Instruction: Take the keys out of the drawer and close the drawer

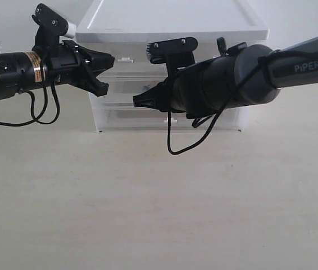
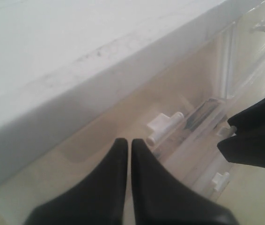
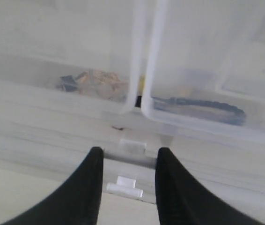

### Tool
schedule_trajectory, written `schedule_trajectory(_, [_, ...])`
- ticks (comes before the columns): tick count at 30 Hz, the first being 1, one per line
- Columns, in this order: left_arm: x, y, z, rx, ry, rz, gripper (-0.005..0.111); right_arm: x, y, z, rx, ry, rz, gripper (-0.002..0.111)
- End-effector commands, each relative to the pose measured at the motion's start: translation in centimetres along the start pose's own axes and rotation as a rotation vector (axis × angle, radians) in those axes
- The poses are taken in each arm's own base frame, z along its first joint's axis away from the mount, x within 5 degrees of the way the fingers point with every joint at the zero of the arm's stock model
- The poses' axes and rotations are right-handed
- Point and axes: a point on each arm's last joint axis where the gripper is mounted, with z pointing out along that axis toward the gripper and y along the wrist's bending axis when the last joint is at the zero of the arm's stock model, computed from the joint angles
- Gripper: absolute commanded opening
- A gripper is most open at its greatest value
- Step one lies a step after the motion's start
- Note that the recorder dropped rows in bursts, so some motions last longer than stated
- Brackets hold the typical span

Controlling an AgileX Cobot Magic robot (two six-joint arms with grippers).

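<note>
Grasp step: right tool (image 3: 129, 151), fingers closed, grips tab handle (image 3: 132, 146) of drawer (image 3: 48, 136); left tool (image 2: 128, 141) pinched narrow, empty. Next: pull straight.

my left arm (image 1: 13, 70) reaches in level from the left. my left gripper (image 2: 128, 140) points right, its 2 fingers pressed almost together. my right arm (image 1: 294, 64) stretches across past the middle. my right gripper (image 3: 128, 152) points left, its 2 fingers closed on a drawer handle.

All three views face the cabinet (image 1: 170, 19), wrists closest.
</note>
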Motion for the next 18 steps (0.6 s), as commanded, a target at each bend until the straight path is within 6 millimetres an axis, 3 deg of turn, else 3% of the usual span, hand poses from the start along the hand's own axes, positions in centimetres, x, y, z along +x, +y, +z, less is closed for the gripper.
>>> schedule_trajectory(1, [0.0,1.4,0.1,-0.091,0.008,-0.090,0.004,-0.1,1.3,-1.0,0.092,-0.032,-0.075,0.000])
schedule_trajectory(18, [0.0,1.4,0.1,-0.095,0.006,-0.099,0.004,1.2,4.8,-3.2,0.136,-0.020,-0.182,0.000])
